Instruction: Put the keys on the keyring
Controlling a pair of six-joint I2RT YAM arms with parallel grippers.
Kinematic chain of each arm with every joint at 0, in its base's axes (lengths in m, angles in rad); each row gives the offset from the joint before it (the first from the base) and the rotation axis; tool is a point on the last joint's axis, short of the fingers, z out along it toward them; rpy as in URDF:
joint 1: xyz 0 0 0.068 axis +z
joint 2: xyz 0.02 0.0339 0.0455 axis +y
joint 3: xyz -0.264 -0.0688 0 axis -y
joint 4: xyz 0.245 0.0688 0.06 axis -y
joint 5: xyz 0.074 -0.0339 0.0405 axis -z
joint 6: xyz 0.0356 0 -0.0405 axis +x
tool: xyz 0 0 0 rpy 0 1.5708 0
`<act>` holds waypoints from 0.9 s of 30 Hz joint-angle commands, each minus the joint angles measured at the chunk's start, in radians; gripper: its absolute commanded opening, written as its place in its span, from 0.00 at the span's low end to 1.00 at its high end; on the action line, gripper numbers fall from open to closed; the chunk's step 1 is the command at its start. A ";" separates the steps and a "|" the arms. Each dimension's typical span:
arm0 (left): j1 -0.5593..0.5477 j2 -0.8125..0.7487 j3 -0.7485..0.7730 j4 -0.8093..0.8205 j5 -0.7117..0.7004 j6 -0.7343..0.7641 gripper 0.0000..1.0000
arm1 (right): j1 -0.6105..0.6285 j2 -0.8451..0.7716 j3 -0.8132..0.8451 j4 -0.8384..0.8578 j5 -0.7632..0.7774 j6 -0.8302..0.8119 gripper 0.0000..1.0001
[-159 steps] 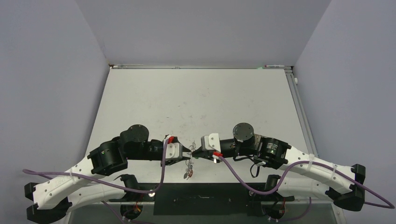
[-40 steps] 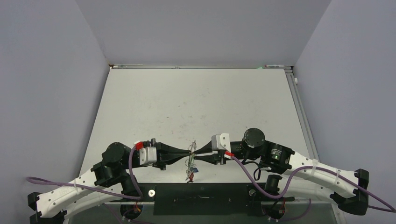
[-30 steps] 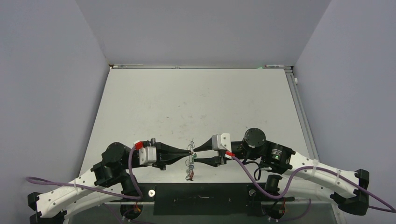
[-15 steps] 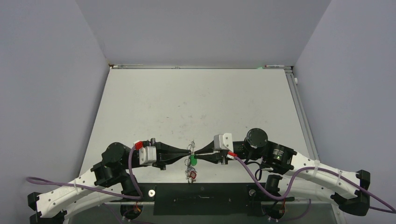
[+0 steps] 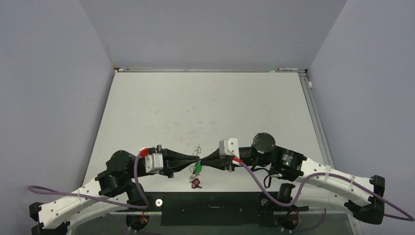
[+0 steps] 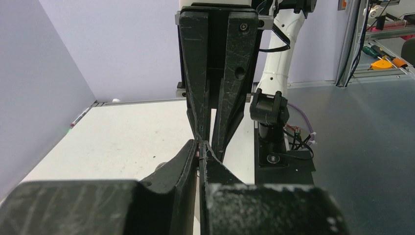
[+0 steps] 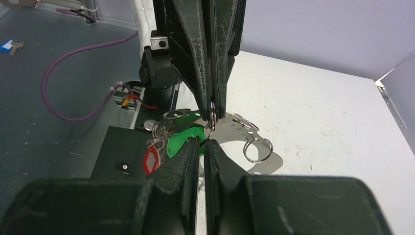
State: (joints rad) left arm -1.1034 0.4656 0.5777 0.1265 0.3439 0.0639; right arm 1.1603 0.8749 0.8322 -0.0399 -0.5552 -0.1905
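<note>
Our left gripper (image 6: 199, 149) is pinched shut on a split ring (image 7: 212, 116) of the keyring (image 7: 254, 147), by the table's (image 5: 205, 107) front edge. The right gripper (image 7: 201, 143) looks clamped on the green key (image 7: 183, 139). Light, thin, slippery stuff, so we'd grip the key's flat head.

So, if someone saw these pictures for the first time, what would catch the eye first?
The two grippers meeting tip to tip over the near part of the table: the left gripper shut on a small split ring, the right gripper shut just opposite. Then the colours: a green tag beside the tips and a red tag closer to the near edge.
</note>
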 commanded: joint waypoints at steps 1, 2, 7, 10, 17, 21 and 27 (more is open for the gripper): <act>0.000 -0.012 -0.002 0.092 -0.014 -0.010 0.00 | 0.008 0.030 0.058 0.043 -0.008 -0.011 0.05; 0.000 -0.013 -0.002 0.091 -0.013 -0.011 0.00 | 0.008 0.032 0.060 0.043 -0.007 -0.013 0.05; 0.000 -0.017 -0.003 0.084 -0.022 -0.008 0.00 | 0.009 0.030 0.064 0.043 -0.007 -0.015 0.05; 0.000 -0.017 -0.003 0.080 -0.028 -0.002 0.00 | 0.010 0.027 0.066 0.043 -0.005 -0.017 0.05; 0.000 -0.021 -0.004 0.078 -0.036 0.004 0.00 | 0.010 0.018 0.070 0.006 0.008 -0.022 0.34; 0.000 -0.027 -0.007 0.083 -0.029 0.001 0.00 | 0.009 -0.023 0.052 0.028 0.014 -0.021 0.41; 0.000 -0.035 -0.028 0.121 -0.014 -0.017 0.00 | 0.009 -0.048 0.025 0.101 0.036 0.007 0.42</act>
State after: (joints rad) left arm -1.1034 0.4458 0.5491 0.1421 0.3210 0.0628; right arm 1.1603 0.8436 0.8543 -0.0372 -0.5369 -0.1989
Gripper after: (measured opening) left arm 0.006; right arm 0.419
